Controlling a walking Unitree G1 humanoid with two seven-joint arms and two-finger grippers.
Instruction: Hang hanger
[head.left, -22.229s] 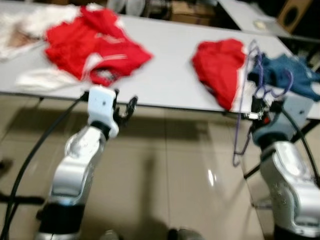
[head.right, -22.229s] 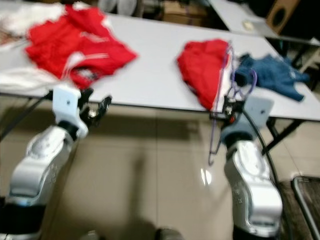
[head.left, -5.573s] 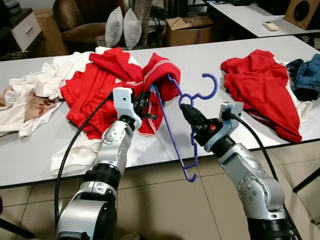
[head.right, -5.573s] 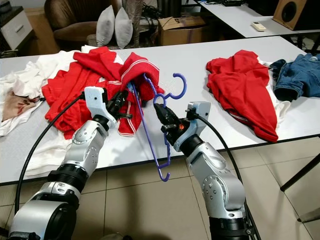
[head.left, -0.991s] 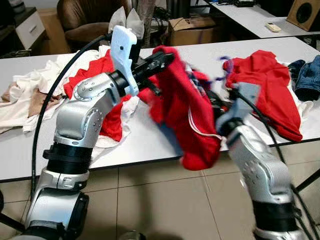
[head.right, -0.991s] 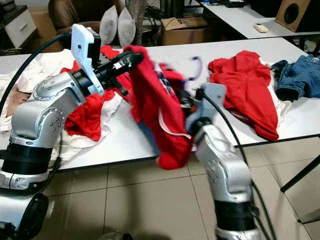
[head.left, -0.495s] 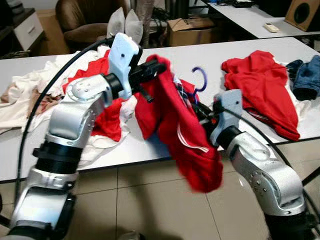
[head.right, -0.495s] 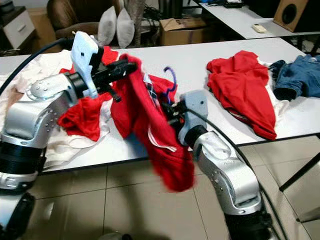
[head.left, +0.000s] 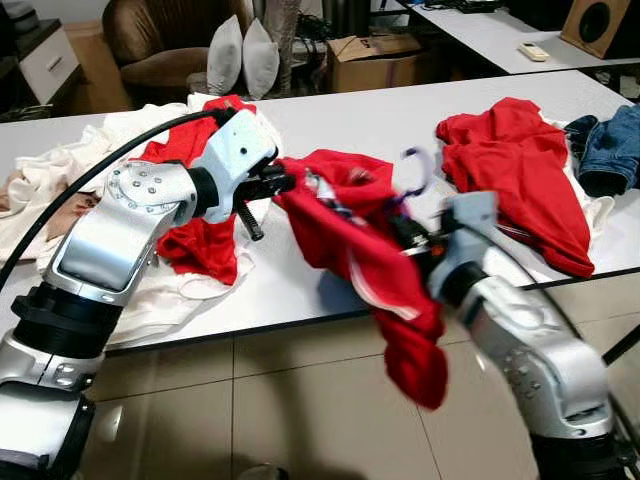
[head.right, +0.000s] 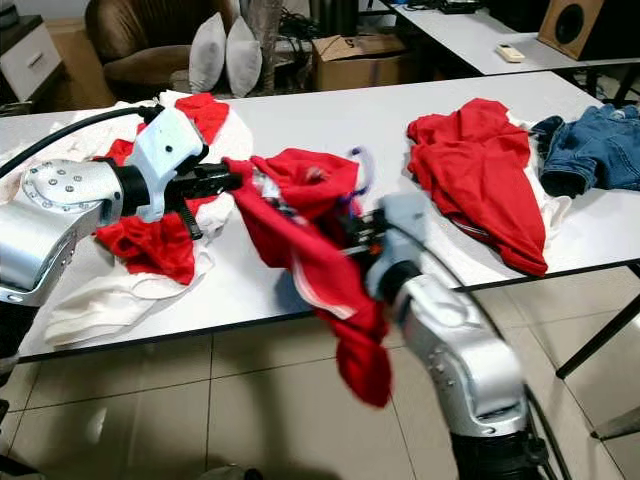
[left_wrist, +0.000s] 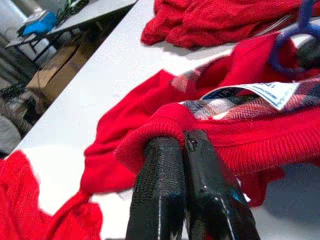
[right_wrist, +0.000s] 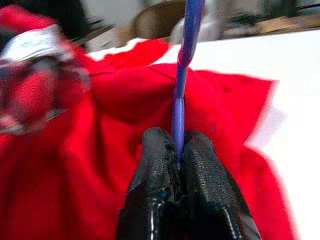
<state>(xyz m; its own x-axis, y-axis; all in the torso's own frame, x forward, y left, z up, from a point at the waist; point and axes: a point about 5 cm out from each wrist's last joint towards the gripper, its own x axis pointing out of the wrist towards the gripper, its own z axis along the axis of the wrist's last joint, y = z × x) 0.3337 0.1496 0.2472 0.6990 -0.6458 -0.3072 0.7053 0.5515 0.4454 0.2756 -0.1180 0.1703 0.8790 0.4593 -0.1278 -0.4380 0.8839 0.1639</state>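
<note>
The left claw (left_wrist: 182, 150) is clamped on the ribbed collar of a red sweater (head.left: 350, 240), holding it up over the front edge of the white desk (head.left: 330, 130), while the right claw (right_wrist: 177, 150) pinches the stem of a blue hanger (right_wrist: 182, 65) whose hook (head.left: 418, 170) rises above the sweater. The rest of the hanger is hidden inside the cloth, and the sweater's lower part droops past the desk edge. A red-and-white heap of clothes (head.left: 190, 240) lies behind the left arm, with another red garment (head.left: 515, 170) and blue jeans (head.right: 590, 145) further right; the right arm is blurred.

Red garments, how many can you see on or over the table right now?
3: a red sweater held between the left gripper and right gripper, a red heap left, a red top right. Others may be buried.
</note>
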